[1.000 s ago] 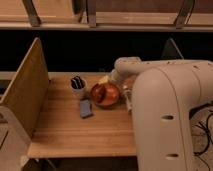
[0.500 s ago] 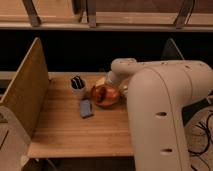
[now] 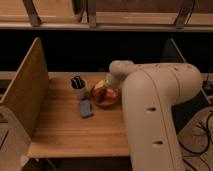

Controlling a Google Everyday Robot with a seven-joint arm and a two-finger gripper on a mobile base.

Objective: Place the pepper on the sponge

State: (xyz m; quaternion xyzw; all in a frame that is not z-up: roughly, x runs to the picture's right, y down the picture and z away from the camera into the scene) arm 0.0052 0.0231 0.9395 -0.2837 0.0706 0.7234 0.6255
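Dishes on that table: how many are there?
2. A white cup stands toward the back; an orange bowl sits just to its right, with the claw over it. The big arm may hide more.

Hand (image 3: 105, 88) over orange bowl (image 3: 107, 101), sponge (image 3: 86, 108) just beside

- Small flat rectangular sponge (image 3: 86, 108): plain blue-grey.
- Round bowl (image 3: 112, 100), at the sponge's 2 o'clock: orange.
- Small rounded pepper (image 3: 99, 95) in the bowl: reddish-orange.
- Gripper (image 3: 104, 89), over the bowl: cream-white.
- Cup (image 3: 78, 91): white, with dark utensils (image 3: 77, 81).
- Wooden table (image 3: 75, 132): light tan.
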